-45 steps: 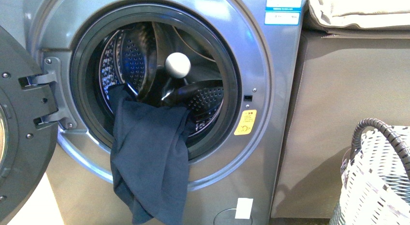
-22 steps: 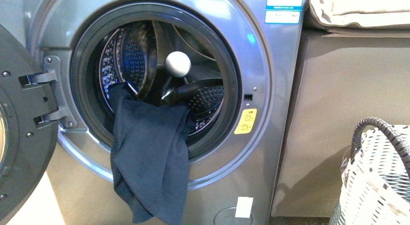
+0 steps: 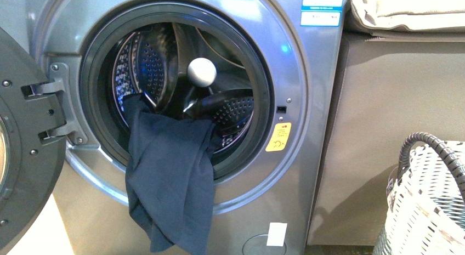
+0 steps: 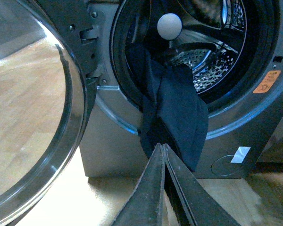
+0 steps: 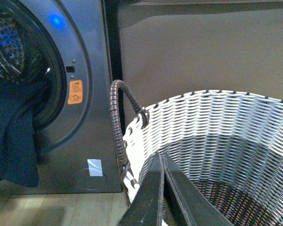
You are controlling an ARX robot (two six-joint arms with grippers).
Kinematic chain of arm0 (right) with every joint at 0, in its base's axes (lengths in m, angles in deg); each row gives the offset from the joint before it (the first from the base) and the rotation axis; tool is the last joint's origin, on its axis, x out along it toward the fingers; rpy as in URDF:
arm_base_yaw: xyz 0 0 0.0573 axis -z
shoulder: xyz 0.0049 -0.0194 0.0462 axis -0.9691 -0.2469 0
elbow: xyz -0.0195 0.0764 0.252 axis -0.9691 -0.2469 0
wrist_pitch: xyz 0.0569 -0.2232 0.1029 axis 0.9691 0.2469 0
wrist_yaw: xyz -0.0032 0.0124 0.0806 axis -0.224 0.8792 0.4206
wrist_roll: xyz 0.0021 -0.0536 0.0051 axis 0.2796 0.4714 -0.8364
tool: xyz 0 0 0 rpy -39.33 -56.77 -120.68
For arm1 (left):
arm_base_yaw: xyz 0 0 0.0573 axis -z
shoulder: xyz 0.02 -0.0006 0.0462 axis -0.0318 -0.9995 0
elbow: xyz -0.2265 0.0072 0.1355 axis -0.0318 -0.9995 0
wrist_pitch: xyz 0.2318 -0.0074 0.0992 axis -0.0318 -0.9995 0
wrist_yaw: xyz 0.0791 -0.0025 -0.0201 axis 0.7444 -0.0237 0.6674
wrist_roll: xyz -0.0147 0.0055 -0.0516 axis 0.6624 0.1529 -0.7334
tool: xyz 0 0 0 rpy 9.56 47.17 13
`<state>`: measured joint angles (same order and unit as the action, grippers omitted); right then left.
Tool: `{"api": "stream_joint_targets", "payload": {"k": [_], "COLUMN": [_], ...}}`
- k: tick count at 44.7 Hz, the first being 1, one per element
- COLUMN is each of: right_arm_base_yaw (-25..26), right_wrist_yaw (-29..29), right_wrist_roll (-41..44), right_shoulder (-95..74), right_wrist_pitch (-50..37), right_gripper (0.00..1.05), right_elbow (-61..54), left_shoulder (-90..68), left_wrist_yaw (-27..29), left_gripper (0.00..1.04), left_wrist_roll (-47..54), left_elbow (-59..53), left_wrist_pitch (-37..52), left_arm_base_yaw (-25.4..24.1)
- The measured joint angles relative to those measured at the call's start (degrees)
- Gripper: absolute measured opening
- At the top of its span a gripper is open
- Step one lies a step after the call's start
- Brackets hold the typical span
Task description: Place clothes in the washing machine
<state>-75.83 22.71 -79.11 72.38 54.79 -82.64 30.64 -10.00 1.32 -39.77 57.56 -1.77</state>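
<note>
Over the washing machine (image 3: pixel 307 101) porthole lip: navy garment (image 3: pixel 170 178) draped, top tucked in the drum, most hanging outside down the front panel. Limp, light, likely to slide out; best pinched at the hanging fold. Left gripper (image 4: pixel 164 155) jaws shut, empty, below the hem. Right gripper (image 5: pixel 162 165) jaws shut over the wicker basket (image 5: pixel 217 122). Open door (image 3: pixel 22 145) crowding the hinge side.

Bright, even indoor light. A blue glare spot sits on the washing machine (image 3: pixel 307 74) front at upper right. The drum interior is shadowed. Wrist views are softer, slightly blurred.
</note>
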Motion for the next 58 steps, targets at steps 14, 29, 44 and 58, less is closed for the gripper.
{"api": "stream_joint_targets", "payload": {"k": [14, 29, 44, 58], "right_arm_base_yaw": [0.00, 0.00, 0.00, 0.00], "right_wrist_yaw": [0.00, 0.00, 0.00, -0.02], "right_wrist_roll": [-0.02, 0.04, 0.02, 0.02], "right_shoulder": [0.00, 0.00, 0.00, 0.00], "right_wrist_pitch": [0.00, 0.00, 0.00, 0.00], "right_gripper": [0.02, 0.54, 0.97, 0.97], "right_elbow": [0.00, 0.00, 0.00, 0.00], "left_shoulder": [0.00, 0.00, 0.00, 0.00], "left_wrist_yaw": [0.00, 0.00, 0.00, 0.00], "left_gripper": [0.14, 0.78, 0.98, 0.98], "left_wrist_roll": [-0.04, -0.04, -0.02, -0.02], "left_elbow": [0.00, 0.00, 0.00, 0.00], "left_wrist_pitch": [0.00, 0.00, 0.00, 0.00], "left_arm_base_yaw": [0.00, 0.00, 0.00, 0.00]}}
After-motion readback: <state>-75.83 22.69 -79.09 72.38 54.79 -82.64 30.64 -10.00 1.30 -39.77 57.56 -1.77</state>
